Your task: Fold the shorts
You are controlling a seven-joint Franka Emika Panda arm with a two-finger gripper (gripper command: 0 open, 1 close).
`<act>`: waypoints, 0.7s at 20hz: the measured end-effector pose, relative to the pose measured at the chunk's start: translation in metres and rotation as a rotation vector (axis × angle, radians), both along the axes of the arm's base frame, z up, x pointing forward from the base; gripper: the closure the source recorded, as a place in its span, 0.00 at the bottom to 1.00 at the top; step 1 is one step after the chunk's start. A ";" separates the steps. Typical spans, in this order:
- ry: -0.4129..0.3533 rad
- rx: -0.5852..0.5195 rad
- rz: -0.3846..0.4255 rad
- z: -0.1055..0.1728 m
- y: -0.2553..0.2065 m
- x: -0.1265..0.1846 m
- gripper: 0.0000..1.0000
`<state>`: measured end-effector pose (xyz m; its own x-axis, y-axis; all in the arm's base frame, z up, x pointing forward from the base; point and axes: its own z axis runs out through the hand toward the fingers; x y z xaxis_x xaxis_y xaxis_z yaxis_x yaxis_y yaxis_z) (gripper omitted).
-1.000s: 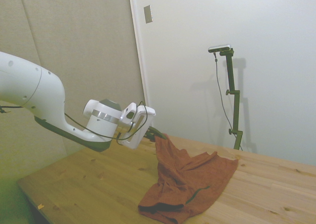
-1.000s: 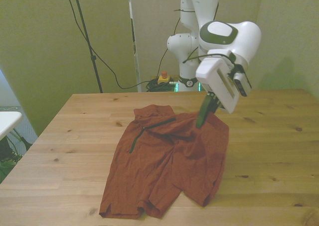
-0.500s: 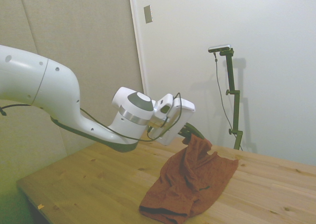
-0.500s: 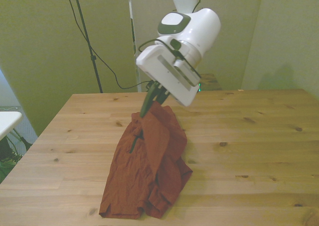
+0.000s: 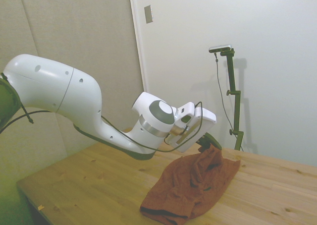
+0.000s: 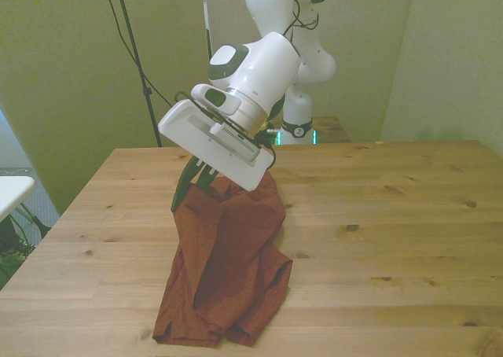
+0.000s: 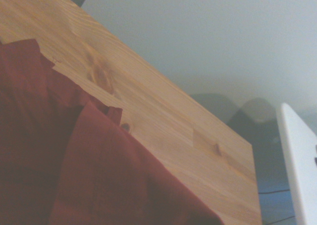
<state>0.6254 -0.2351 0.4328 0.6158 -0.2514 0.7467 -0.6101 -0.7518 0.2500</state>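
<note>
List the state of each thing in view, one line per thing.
Shorts: bunched in a narrow heap, one edge lifted off the table, the rest lying on it.
Gripper: shut on the shorts' raised edge, tilted, above the table.
Table: bare wood apart from the shorts.

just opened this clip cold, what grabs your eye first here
The rust-orange shorts stand out first: one edge is lifted off the wooden table while the rest lies bunched toward the front view's left. Next is the big white arm, its gripper shut on the raised fabric at the top of the heap.
</note>
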 end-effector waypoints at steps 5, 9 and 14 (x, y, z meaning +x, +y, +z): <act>-0.013 0.017 -0.038 0.012 -0.034 0.003 0.00; -0.021 0.025 -0.060 0.016 -0.057 0.002 0.00; -0.048 0.023 -0.085 0.038 -0.089 -0.002 0.00</act>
<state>0.6238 -0.3242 0.4708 0.5547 -0.3191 0.7685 -0.6833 -0.7017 0.2017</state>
